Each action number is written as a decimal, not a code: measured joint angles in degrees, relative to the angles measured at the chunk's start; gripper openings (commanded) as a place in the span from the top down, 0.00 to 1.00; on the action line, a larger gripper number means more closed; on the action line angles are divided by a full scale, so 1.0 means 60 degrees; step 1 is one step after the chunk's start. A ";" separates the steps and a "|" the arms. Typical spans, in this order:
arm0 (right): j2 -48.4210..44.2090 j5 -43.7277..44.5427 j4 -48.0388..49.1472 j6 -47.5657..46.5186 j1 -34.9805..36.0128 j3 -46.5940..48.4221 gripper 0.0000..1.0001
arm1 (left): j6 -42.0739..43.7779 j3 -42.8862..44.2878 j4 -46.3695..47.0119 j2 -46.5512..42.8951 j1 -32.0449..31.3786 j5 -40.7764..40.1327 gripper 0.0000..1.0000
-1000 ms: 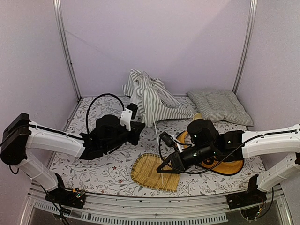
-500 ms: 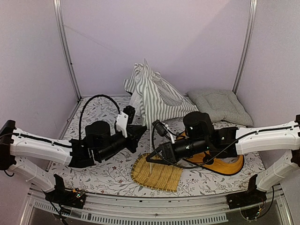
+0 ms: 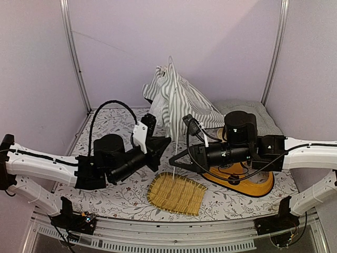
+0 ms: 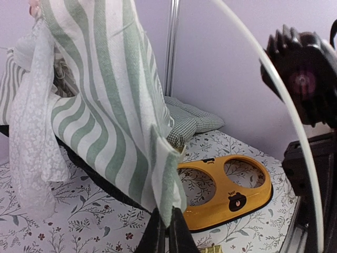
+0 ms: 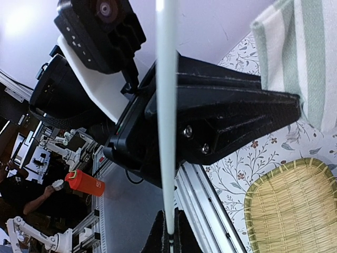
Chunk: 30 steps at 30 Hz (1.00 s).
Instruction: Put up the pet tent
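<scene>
Left gripper [image 4: 167,232]: closed tight on a lower hem of the pet tent [image 3: 181,103], its black fingers pinching the striped fabric; it sits left of centre, above the table.
Right gripper [image 5: 169,232]: closed a little above the bottom end of a thin white pole [image 5: 166,95], just right of the left gripper, tips nearly facing each other.
Woven tray [image 3: 176,193]: flat bamboo weave, lying at the near edge below both grippers, touching neither.
Table cover [image 3: 116,195]: white cloth with a leaf and flower print, spread under everything.
Feeder stand [image 4: 221,208]: yellow, two round holes and a small bear face, lying on the right, partly under the right arm.
Pole: rises from the right gripper in a slight bow, up along the front of the tent to its peak.
Pet tent: mid-table towards the far wall, lifted into a rough cone, grey-green and white stripes hanging loose in folds.
Lace curtain [image 4: 31,137]: white, hanging down the tent's left side.
Mesh patch [image 3: 202,109]: on the tent's right face.
Checked cushion [image 4: 195,118]: far right corner, behind the tent and right arm, largely hidden from above.
</scene>
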 measured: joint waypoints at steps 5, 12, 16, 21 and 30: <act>0.0000 0.0102 -0.0204 -0.0331 -0.0091 0.0448 1.00 | 0.0226 0.0302 -0.0015 0.0018 -0.0342 -0.0244 1.00; -0.0004 0.0058 -0.0641 -0.0772 -0.0470 0.0827 1.00 | 0.0291 0.0426 -0.0044 0.0076 -0.0627 -0.0739 1.00; -0.0004 -0.0025 -0.0911 -0.1024 -0.0765 0.1009 1.00 | 0.0259 0.0426 -0.0080 0.0117 -0.0663 -0.0994 1.00; 0.0033 -0.0237 -0.1191 -0.1249 -0.0911 0.1330 1.00 | 0.0262 0.0426 -0.0149 0.0164 -0.0812 -0.1180 1.00; 0.0175 -0.0382 -0.1290 -0.1406 -0.0940 0.1956 1.00 | 0.0204 0.0459 -0.0186 0.0539 -0.1228 -0.1362 1.00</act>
